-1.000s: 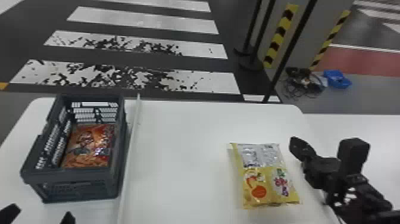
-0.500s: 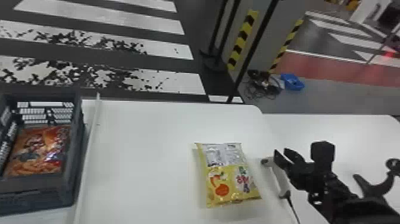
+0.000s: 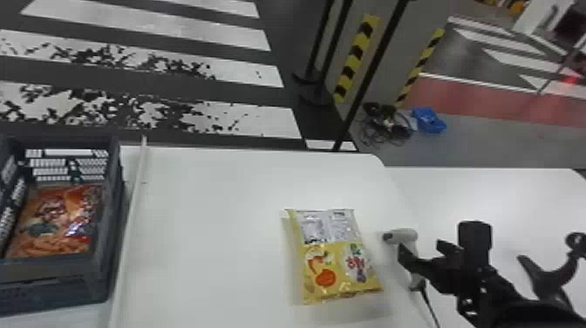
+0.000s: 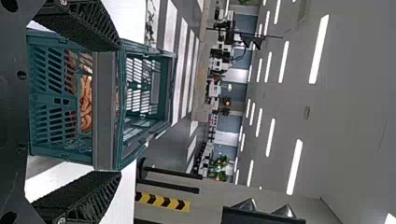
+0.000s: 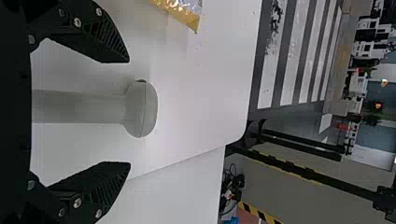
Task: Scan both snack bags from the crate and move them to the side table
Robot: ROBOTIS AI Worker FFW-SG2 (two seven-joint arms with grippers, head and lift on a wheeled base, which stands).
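Observation:
In the head view, my right gripper (image 3: 422, 248) is low over the handheld scanner (image 3: 402, 235), just right of the yellow snack bag (image 3: 335, 268). The right wrist view has that gripper (image 5: 129, 112) open, with the scanner's head (image 5: 142, 109) in line between its separated fingers and the bag's corner (image 5: 187, 16) to one side. An orange snack bag (image 3: 61, 218) lies inside the grey crate (image 3: 48, 270). From the left wrist view, my left gripper (image 4: 119, 111) is open before the crate (image 4: 105, 112); the orange bag (image 4: 86, 100) shows through its slots.
A thin white strip (image 3: 133, 209) runs along the table (image 3: 218, 209) beside the crate. Beyond the right edge is a second white table (image 3: 479, 187). A dark curved object (image 3: 545, 279) stands right of my right gripper, and a cable (image 3: 429, 305) trails from the scanner.
The head view has swung to the right, so the crate and yellow bag appear farther left. My right gripper's fingers have shifted, uncovering the scanner; my left fingertips have left the head view's lower left.

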